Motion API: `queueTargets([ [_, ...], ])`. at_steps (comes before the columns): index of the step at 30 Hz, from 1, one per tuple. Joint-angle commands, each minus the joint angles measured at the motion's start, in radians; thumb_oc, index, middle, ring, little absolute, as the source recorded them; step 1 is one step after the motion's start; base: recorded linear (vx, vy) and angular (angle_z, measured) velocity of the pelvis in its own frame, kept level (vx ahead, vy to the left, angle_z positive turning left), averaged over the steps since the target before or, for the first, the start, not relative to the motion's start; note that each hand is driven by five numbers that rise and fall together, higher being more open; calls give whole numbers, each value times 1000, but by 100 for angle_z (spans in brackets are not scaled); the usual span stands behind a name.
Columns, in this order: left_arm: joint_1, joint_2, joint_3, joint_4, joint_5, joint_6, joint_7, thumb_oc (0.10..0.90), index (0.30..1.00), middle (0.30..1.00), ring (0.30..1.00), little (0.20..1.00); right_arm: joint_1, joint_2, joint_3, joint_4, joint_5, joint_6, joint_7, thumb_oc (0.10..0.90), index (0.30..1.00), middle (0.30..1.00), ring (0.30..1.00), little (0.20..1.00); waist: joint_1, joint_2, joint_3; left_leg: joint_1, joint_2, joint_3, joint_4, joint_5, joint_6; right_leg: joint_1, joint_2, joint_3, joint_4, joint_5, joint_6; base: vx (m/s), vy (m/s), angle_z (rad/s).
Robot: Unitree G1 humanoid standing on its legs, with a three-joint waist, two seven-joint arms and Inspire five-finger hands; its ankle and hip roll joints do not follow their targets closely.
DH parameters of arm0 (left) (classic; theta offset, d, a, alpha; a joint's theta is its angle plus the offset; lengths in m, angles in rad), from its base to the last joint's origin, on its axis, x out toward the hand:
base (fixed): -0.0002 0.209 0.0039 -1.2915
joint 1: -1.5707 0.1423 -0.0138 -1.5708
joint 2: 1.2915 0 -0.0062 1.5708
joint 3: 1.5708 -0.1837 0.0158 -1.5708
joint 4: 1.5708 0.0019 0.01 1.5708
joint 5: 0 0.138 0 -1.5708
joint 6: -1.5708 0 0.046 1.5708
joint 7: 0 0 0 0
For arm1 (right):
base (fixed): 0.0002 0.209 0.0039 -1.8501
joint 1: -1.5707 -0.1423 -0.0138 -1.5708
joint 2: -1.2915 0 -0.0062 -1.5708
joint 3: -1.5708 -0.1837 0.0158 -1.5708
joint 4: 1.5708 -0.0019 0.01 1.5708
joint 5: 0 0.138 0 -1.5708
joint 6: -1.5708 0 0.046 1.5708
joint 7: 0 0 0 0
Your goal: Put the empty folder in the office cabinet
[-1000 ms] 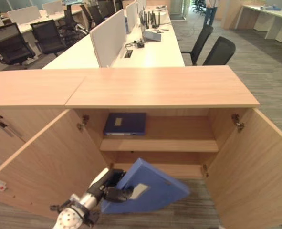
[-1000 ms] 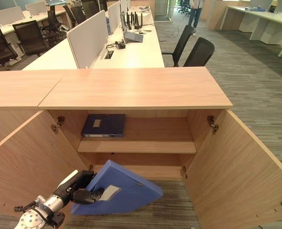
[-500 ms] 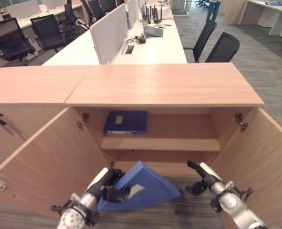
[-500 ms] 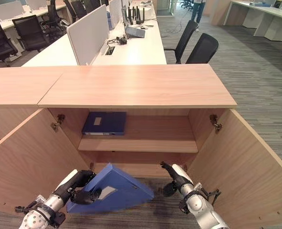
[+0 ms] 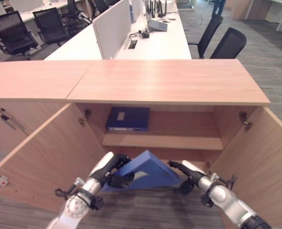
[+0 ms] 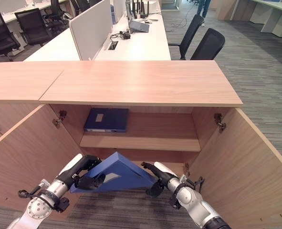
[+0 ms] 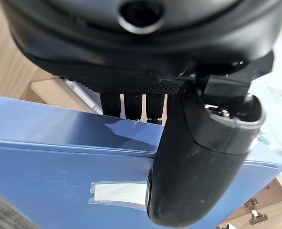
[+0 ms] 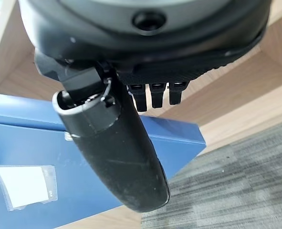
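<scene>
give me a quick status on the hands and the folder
Left hand clamped on blue folder, thumb on its face. Right hand open at folder's other end. Folder tilted at cabinet's lower opening, not yet in. Another folder on upper shelf, not blocking.

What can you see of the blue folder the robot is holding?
The blue folder is a stiff, smooth-covered binder with a white label pocket on its face. It is tilted, one corner raised, in front of the cabinet's lower opening. The left hand pinches its left end; the right hand reaches its right edge.
</scene>
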Motion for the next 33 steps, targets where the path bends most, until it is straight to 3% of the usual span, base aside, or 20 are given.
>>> queueTargets([
  [1, -159, 65, 1, -119, -79, -131, 45, 400, 300, 300, 300, 300, -145, 4, 22, -80, 38, -82, -26, 800, 900, 900, 900, 900, -10, -57, -35, 47, -20, -81, -6, -142, -24, 35, -4, -34, 8, -74, 48, 0, 0, 0],
  [6, -210, 115, -36, -167, -191, -145, 1, 400, 300, 300, 300, 300, -158, -54, 9, -156, 37, -90, -18, 800, 900, 900, 900, 900, -19, -54, -40, 48, -20, -78, -6, -143, -23, 36, -4, -33, 8, -73, 50, 0, 0, 0],
  [7, -273, 72, -123, -146, -252, -145, 5, 400, 300, 300, 300, 300, -218, 60, 107, -41, 34, -88, -36, 800, 900, 900, 900, 900, -18, -52, -39, 48, -21, -76, -6, -137, -22, 37, -5, -30, 8, -70, 46, 0, 0, 0],
  [10, -286, 73, -138, -138, -277, -139, 0, 400, 300, 300, 300, 300, -232, 61, 108, 3, 35, -86, -51, 800, 900, 900, 900, 900, -20, -52, -42, 49, -20, -80, -6, -142, -22, 38, -4, -30, 8, -75, 47, 5, 3, -4],
  [12, -293, 99, -159, -203, -501, -148, -47, 400, 300, 300, 300, 300, -230, 76, 115, 7, 76, -77, -36, 800, 900, 900, 900, 900, -18, -50, -44, 52, -21, -79, -6, -142, -24, 41, -5, -34, 8, -75, 47, 0, 0, 0],
  [24, -333, 107, -201, -306, -728, -153, -80, 400, 300, 300, 300, 300, -193, 153, 181, 38, 142, -86, -3, 800, 900, 900, 900, 900, -21, -51, -45, 60, -20, -77, -6, -144, -27, 48, -4, -29, 8, -78, 48, 0, 0, 0],
  [25, -337, 104, -203, -310, -737, -152, -82, 400, 300, 300, 300, 300, -189, 164, 192, 45, 153, -84, 5, 438, 356, 356, 356, 356, -21, -51, -44, 60, -20, -77, -6, -144, -27, 48, -4, -29, 8, -78, 48, 0, 0, 0],
  [26, -341, 101, -207, -308, -742, -154, -83, 400, 300, 300, 300, 300, -185, 170, 195, 53, 167, -86, 7, 400, 300, 300, 300, 300, -21, -51, -44, 60, -20, -77, -6, -144, -27, 49, -4, -30, 8, -78, 48, 0, 0, 0],
  [28, -339, 92, -207, -297, -756, -147, -97, 400, 300, 300, 300, 300, -118, 196, 186, 70, 275, -70, 43, 400, 300, 300, 300, 300, -24, -52, -45, 61, -20, -75, -6, -144, -30, 50, -4, -31, 8, -78, 49, 0, 0, 0],
  [29, -320, 68, -213, -262, -794, -127, -106, 400, 300, 300, 300, 300, -25, 269, 126, 162, 503, -40, 50, 400, 300, 300, 300, 300, -30, -50, -44, 60, -20, -69, -6, -142, -31, 49, -6, -31, 8, -75, 49, 0, 0, 0],
  [30, -305, 53, -219, -245, -821, -112, -113, 400, 300, 300, 300, 300, 11, 307, 112, 199, 615, -19, 65, 400, 300, 300, 300, 300, -32, -50, -43, 60, -20, -67, -6, -141, -32, 49, -6, -30, 8, -75, 49, 0, 0, 0],
  [32, -292, 30, -241, -211, -873, -87, -133, 400, 300, 300, 300, 300, 40, 353, 96, 259, 777, 11, 84, 400, 300, 300, 300, 300, -34, -50, -42, 61, -20, -65, -6, -141, -34, 48, -5, -28, 8, -74, 48, -15, -5, -13],
  [33, -287, 21, -249, -199, -892, -78, -141, 425, 338, 338, 338, 338, 48, 361, 94, 270, 810, 18, 90, 400, 300, 300, 300, 300, -35, -50, -41, 61, -20, -64, -6, -141, -35, 47, -4, -27, 8, -74, 48, -13, -26, -10],
])
